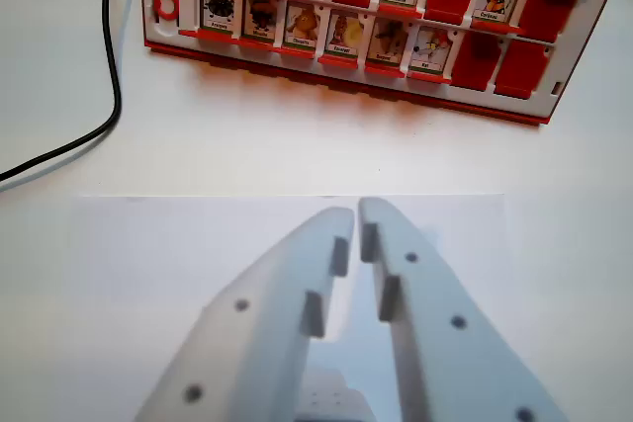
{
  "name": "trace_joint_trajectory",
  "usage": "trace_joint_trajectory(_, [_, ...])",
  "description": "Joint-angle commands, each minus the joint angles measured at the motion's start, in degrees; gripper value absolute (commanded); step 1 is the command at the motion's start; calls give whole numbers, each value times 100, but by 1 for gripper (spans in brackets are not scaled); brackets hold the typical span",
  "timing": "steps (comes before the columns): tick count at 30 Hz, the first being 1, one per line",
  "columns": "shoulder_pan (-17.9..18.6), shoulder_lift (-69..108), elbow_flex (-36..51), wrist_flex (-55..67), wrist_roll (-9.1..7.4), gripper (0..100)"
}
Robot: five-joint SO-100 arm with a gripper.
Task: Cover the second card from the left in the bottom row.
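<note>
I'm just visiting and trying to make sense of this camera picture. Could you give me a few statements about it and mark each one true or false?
1. The gripper is touching the game board. False: bare white table lies between them.
2. The gripper holds nothing. True: its fingers are nearly together with only a thin gap.
3. Every card in the board's nearest row shows a picture. False: six at the wrist view's left show pictures, and two at the right, like this flap, show only red.
4. A black cable lies on the table at the wrist view's left. True.
5. The board's frame is blue. False: it is red and white.
</note>
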Motion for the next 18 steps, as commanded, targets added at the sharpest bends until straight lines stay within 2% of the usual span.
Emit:
trace_joint_trajectory(1, [-53,-9,-369,-149,-18,0])
trace_joint_trajectory(18, [-53,-9,-299,-193,-35,0])
